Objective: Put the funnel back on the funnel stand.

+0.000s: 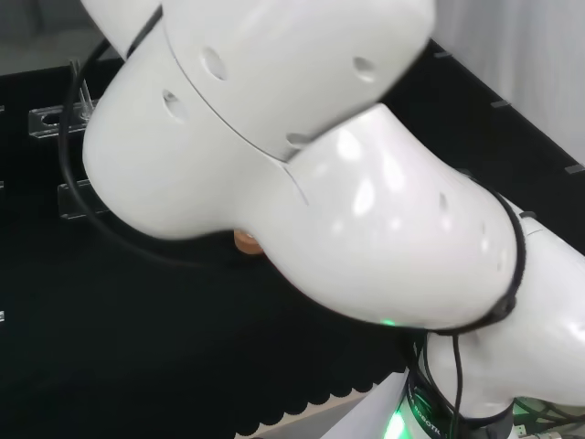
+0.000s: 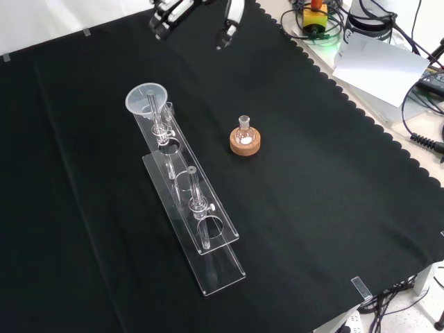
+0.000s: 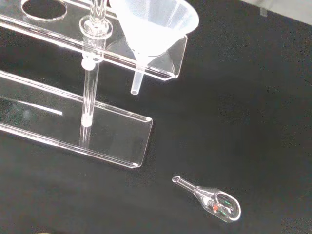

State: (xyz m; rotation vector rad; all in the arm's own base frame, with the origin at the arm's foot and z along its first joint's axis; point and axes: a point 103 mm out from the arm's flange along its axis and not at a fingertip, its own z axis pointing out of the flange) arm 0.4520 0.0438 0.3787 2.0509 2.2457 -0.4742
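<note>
In the front view a translucent white funnel (image 2: 145,98) sits upright in the far end hole of the clear acrylic funnel stand (image 2: 201,229). Up close in the wrist view, the funnel (image 3: 157,23) rests in the stand's upper shelf (image 3: 161,68), and its stem hangs free above the base plate (image 3: 114,141). The hand (image 2: 231,17) hovers at the top of the front view, beyond the funnel and apart from it. Its fingers are relaxed and spread, holding nothing.
A cork ring (image 2: 245,143) with a small glass flask on it stands right of the stand in the front view and peeks out under the arm (image 1: 245,240). A small clear glass piece (image 3: 217,201) lies on the cloth near the stand's end. Cables and gear lie beyond the cloth's edge (image 2: 388,62).
</note>
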